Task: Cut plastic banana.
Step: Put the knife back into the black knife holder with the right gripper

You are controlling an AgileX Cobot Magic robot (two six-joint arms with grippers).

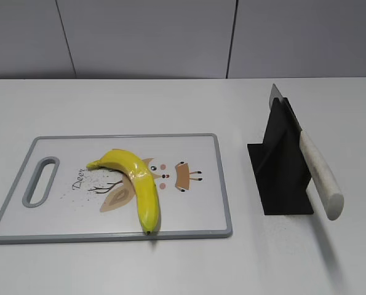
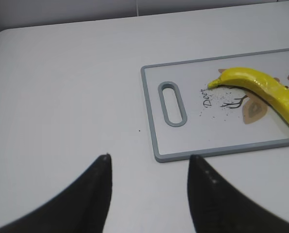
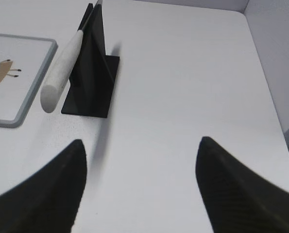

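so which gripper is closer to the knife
The right gripper: the knife in its black stand sits just ahead. The left gripper faces the cutting board.

Glossy plastic banana (image 1: 139,184), smooth matt cutting board (image 1: 195,215), matt black knife stand (image 1: 284,178), pale speckled knife handle (image 1: 321,175).

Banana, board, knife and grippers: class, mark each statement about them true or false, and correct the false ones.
1. The banana lies on the board. True.
2. The knife lies flat on the board. False: it leans in a black stand on the table.
3. The left gripper holds the banana. False: it is open and empty.
4. The right gripper is open. True.
5. The board has a handle slot. True.
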